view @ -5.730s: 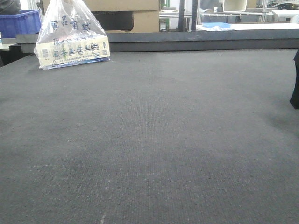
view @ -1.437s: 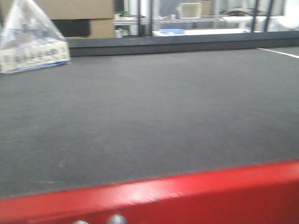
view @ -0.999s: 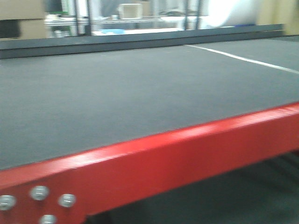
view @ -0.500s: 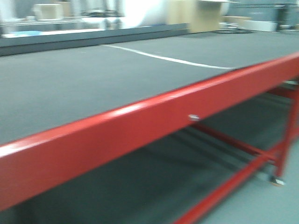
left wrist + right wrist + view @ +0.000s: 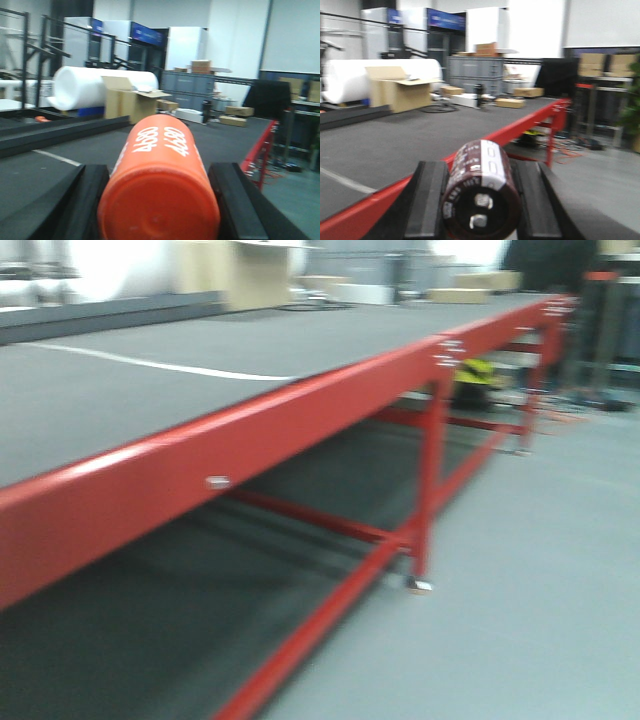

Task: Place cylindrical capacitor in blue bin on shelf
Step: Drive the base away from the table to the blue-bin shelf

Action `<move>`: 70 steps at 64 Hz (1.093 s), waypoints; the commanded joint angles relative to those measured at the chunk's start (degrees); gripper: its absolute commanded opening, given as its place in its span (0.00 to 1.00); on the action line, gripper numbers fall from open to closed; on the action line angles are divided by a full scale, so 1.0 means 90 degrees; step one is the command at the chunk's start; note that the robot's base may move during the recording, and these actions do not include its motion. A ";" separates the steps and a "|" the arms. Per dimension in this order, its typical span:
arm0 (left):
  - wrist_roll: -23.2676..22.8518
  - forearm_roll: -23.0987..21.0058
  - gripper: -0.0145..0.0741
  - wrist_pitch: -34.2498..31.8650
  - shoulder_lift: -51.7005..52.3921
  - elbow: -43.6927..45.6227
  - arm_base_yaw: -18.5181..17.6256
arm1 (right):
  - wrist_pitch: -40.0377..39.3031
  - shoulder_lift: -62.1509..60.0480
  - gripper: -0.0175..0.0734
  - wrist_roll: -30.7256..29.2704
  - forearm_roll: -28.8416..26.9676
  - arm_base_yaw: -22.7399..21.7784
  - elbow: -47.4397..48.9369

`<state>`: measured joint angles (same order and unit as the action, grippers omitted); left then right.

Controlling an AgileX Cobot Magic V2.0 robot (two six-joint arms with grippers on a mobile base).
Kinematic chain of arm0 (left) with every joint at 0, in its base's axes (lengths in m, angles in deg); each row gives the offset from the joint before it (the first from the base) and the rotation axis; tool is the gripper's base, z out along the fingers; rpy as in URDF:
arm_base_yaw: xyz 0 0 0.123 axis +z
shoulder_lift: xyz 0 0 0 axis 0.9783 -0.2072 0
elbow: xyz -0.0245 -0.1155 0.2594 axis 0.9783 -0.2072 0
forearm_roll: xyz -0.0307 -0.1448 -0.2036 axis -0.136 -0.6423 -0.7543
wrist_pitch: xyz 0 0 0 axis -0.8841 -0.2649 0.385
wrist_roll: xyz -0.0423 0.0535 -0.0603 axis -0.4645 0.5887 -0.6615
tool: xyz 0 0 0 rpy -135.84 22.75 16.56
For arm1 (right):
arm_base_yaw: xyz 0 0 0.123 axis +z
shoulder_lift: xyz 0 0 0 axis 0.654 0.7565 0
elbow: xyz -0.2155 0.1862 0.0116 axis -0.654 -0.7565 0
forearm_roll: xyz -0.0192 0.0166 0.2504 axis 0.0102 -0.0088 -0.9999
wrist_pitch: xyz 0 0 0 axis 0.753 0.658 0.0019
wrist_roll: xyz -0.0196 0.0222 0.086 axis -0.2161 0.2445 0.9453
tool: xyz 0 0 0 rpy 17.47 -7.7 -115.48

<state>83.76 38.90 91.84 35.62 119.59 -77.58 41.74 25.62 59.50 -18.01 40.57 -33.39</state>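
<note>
On my right wrist camera the cylindrical capacitor [image 5: 480,192] fills the lower middle. It is a stubby dark maroon can with a pale stripe along its upper side carrying markings too blurred to read. Its dark end face points at the lens and shows two small silvery terminals. The right gripper [image 5: 481,205] is clamped on it, with a black finger [image 5: 426,200] against each flank, and the can lies lengthwise between them.

The left gripper [image 5: 157,205] likewise grips an orange cylinder [image 5: 160,175] printed "4680" twice in white. The cylinder sits between that hand's fingers [image 5: 235,200] with its flat end toward the camera.

Just below and ahead of the right hand runs the red rail of a long table [image 5: 520,127] topped with a dark mat. Far ahead of that hand and off to its left, an open cardboard box [image 5: 400,92] stands on the mat with its flaps up. I cannot see what is in it. Behind the box lies a big white roll [image 5: 350,77].
</note>
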 commanded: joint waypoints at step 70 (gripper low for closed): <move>-0.0024 0.0016 0.04 -0.0156 0.0014 0.0005 -0.0028 | -0.0157 -0.0018 0.01 -0.0026 0.0045 -0.0011 0.0017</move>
<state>83.76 38.90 91.84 35.62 119.59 -77.58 41.74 25.62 59.50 -18.01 40.57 -33.39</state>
